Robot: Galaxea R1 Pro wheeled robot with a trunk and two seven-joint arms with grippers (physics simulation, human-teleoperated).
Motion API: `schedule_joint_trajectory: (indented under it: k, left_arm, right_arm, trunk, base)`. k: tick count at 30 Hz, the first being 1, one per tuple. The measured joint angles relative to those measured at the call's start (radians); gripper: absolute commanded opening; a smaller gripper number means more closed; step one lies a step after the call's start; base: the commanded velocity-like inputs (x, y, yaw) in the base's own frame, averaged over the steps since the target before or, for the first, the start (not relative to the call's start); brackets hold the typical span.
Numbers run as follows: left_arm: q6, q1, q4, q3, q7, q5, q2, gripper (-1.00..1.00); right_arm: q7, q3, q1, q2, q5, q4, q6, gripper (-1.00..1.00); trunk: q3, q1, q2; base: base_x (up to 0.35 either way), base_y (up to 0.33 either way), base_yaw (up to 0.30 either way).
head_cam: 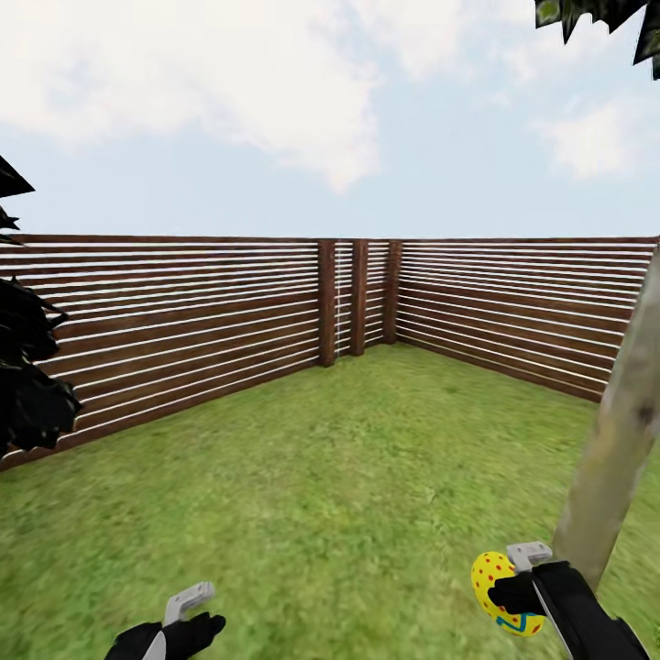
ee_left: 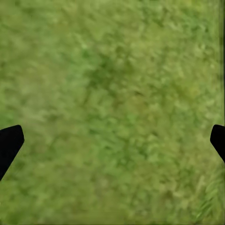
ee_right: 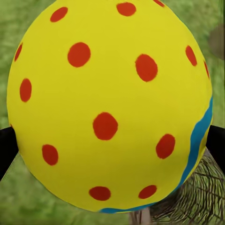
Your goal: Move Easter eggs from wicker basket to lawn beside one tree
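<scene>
One Easter egg [head_cam: 492, 573], yellow with red dots and a blue zigzag band, hangs above the lawn [head_cam: 367, 477] at the lower right, with my right gripper [head_cam: 524, 588] shut on it. Just to its right rises the tree's pale trunk [head_cam: 619, 431]. Seen from the right wrist, the egg [ee_right: 108, 93] sits between the black fingertips [ee_right: 7, 145], and part of the wicker basket [ee_right: 199, 201] shows on the grass behind it. My left gripper [head_cam: 188, 612] is low at the left, open, with bare grass between its fingertips [ee_left: 9, 145].
A dark brown slatted fence [head_cam: 183, 321] closes the garden, meeting at a corner post [head_cam: 327, 302] straight ahead. Black spiky foliage [head_cam: 27, 385] stands at the left edge. Dark leaves [head_cam: 605, 23] hang at the top right. Open grass lies between me and the fence.
</scene>
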Motion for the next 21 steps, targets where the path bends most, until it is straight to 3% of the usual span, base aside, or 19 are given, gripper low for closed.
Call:
schedule_joint_trajectory:
  k: [6,11,21]
  left_arm:
    - [0.000,0.000,0.000,0.000,0.001,0.000,-0.001,1.00]
    - [0.000,0.000,0.000,0.000,0.004,-0.001,-0.008,1.00]
    - [0.020,0.000,-0.010,0.004,0.009,0.001,0.003,1.00]
  right_arm:
    - [0.000,-0.001,0.000,0.000,0.000,0.000,0.000,-1.00]
    - [0.000,0.000,0.000,0.001,0.000,0.000,0.000,-1.00]
    - [0.000,0.000,0.000,0.002,0.001,0.000,0.000,-1.00]
  trunk:
    - [0.019,-0.023,0.042]
    - [0.035,-0.042,0.077]
    - [0.066,-0.080,0.147]
  base:
    - [0.282,0.212,-0.280]
    - [0.301,0.153,-0.038]
    - [0.029,0.006,0.000]
